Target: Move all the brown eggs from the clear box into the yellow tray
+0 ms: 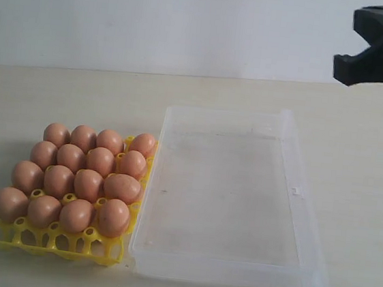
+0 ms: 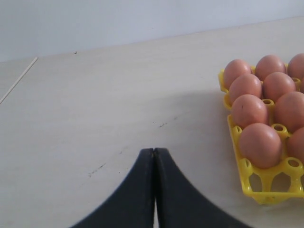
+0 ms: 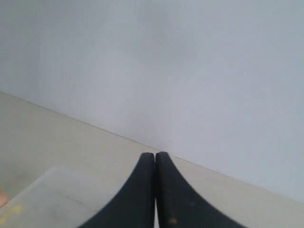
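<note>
My left gripper and right gripper are pinched shut, empty, but a sloppy left swing could clip the brown eggs sitting nearby.

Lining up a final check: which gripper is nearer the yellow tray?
Left. The left gripper hangs just beside the yellow tray; the right gripper is raised beyond the clear box, across from the tray.

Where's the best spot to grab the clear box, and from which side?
Grip the clear box by its long wall on the robot's right, mid-length, from above, one finger inside, one outside. It's thin and upright; the yellow tray crowds the opposite wall.
</note>
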Controlling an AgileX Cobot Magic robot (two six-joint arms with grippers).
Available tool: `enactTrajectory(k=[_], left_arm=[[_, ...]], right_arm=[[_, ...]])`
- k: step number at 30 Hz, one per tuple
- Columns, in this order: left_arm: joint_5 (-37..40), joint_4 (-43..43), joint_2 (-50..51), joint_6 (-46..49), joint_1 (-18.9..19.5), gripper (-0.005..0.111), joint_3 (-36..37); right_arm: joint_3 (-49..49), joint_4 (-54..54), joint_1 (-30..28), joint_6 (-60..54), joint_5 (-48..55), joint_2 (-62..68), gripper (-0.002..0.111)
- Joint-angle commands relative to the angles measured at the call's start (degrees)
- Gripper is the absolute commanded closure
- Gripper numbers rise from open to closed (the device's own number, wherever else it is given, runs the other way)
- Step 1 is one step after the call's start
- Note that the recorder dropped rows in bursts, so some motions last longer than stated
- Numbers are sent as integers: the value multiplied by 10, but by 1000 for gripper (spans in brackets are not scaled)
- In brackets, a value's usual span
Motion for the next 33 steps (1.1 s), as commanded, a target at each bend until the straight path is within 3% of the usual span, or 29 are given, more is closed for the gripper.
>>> enactTrajectory(k=[1, 10, 20, 33], left_arm=[[-5, -1, -3, -3, -3, 107, -2], [-5, -1, -3, -3, -3, 107, -2], [-5, -1, -3, -3, -3, 107, -2], [-5, -1, -3, -3, -3, 107, -2]], right_arm=[[57, -6, -34, -4, -1, -63, 108], [183, -6, -49, -4, -2, -217, 108], [348, 45, -113, -4, -2, -430, 108], [392, 49, -135, -4, 53, -579, 108]])
